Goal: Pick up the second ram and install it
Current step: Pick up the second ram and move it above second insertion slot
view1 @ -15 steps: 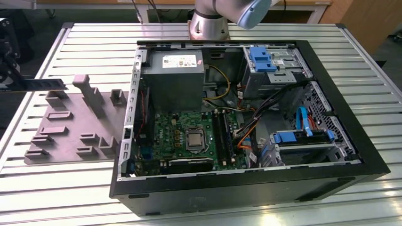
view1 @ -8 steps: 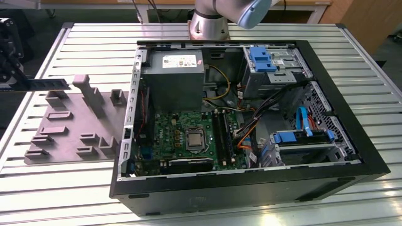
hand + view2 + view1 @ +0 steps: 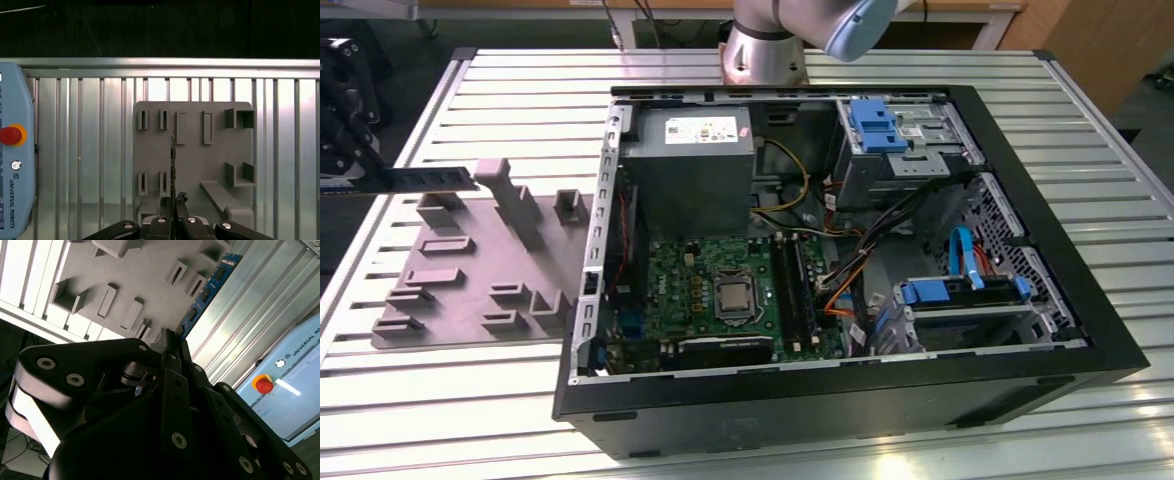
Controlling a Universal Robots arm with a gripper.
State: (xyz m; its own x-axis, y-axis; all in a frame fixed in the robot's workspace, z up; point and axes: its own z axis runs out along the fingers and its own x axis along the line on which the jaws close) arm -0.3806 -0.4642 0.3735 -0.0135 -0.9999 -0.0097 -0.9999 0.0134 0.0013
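Jaws closed on the middle of second ram [image 3: 173,160]. Board juts straight out ahead of them, edge-on, with grey holder block [image 3: 192,150] beneath on desk [image 3: 100,150]. Open computer case [image 3: 854,400] well away from jaws.

Risks:
- Mid-board grip: long board may pivot or slip in transit.
- Tilted board would miss black slots [image 3: 790,285].
- Loose cables [image 3: 847,272] beside slots could snag.
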